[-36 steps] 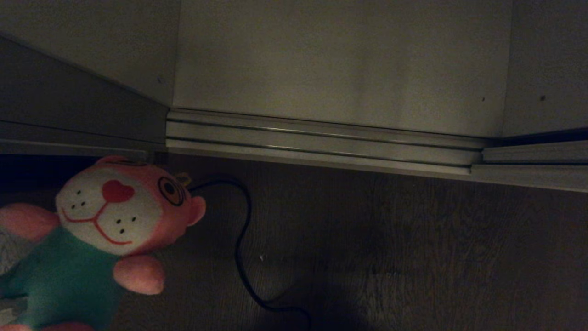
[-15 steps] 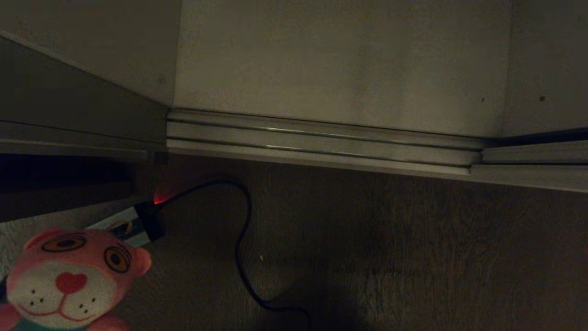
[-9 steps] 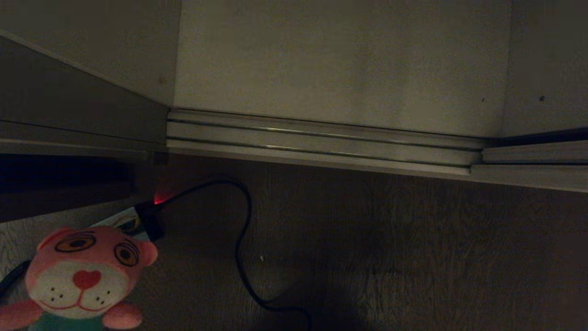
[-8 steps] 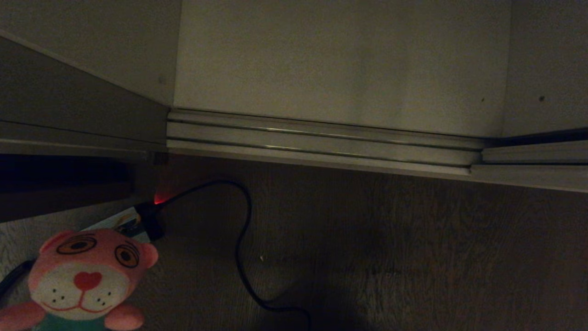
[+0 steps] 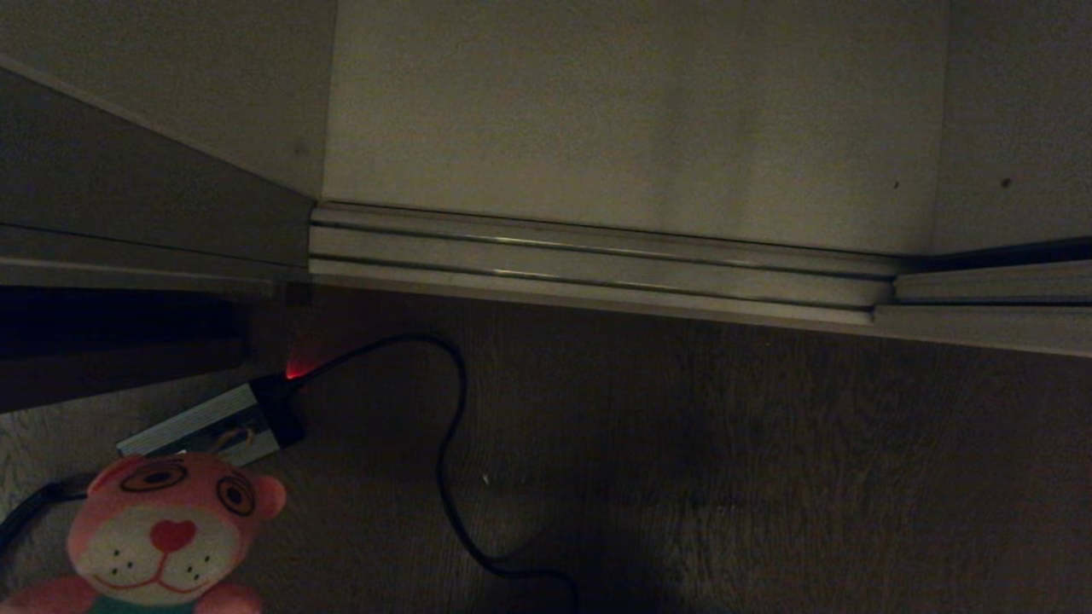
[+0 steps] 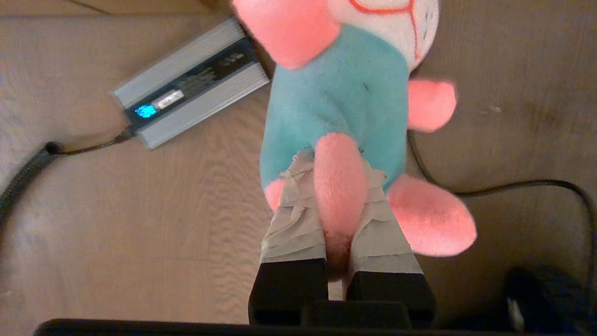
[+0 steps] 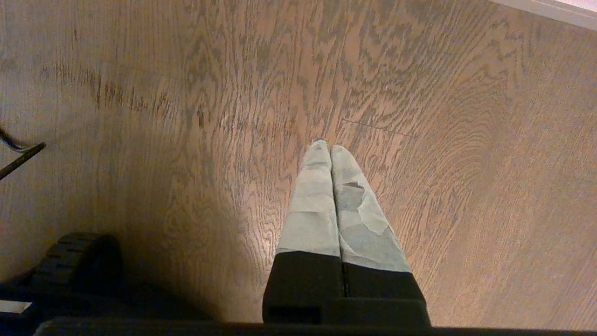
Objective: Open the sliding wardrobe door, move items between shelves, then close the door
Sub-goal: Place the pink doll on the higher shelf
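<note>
Ahead of both grippers, a wide off-white wardrobe shelf board (image 5: 631, 119) runs behind a ribbed pale metal floor track (image 5: 597, 264), with brown wood-grain flooring (image 7: 186, 93) beneath the arms. Below the left gripper (image 6: 339, 186), a ribbed silver box with a blue light (image 6: 191, 84) lies on the floor, a black cable (image 5: 448, 477) curling away from it. That gripper points down with its tape-wrapped fingers (image 6: 294, 219) pinched on the tail of the pink plush toy with a white face and teal shirt (image 6: 340, 93), which hangs clear of the floor. Well apart, the right gripper (image 7: 329, 149) hangs over bare floor, its fingers pressed together with nothing between them.
</note>
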{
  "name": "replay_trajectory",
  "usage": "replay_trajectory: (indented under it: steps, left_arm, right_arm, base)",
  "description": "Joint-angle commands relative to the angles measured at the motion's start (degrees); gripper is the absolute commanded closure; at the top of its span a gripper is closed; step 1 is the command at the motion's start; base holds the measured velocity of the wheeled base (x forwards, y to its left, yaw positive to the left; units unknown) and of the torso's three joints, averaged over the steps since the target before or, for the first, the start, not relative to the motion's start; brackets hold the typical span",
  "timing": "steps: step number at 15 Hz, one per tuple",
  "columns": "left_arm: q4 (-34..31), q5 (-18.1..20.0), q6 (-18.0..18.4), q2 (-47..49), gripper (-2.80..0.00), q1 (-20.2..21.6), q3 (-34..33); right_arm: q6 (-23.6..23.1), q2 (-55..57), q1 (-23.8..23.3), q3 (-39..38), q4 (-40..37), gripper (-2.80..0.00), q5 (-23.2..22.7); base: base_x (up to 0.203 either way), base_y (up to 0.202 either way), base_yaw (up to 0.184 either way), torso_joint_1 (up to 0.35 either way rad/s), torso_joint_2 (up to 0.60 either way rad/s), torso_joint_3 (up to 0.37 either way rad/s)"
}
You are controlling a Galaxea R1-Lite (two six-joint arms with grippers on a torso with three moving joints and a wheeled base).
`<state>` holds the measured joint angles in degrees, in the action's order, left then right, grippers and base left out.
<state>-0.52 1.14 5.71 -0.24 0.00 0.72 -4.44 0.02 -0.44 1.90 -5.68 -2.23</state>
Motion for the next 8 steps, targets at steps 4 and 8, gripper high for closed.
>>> replay_trajectory:
  steps: [4,8]
  left_arm:
    - [0.17,-0.26,0.18,0.24,0.00,0.00,-0.72]
    - [0.17,-0.26,-0.08,0.24,0.00,0.00,-0.72]
  right_arm:
    - [-0.05,-0.20,0.00,-0.04,-0.03,0.00,-0.05]
    - [-0.05,-0.12,0.00,-0.05,-0.03,0.00,-0.05]
  base:
    - [0.000,0.000,0.000,0.000,0.00,0.000]
    - [0.000,0.000,0.000,0.000,0.00,0.000]
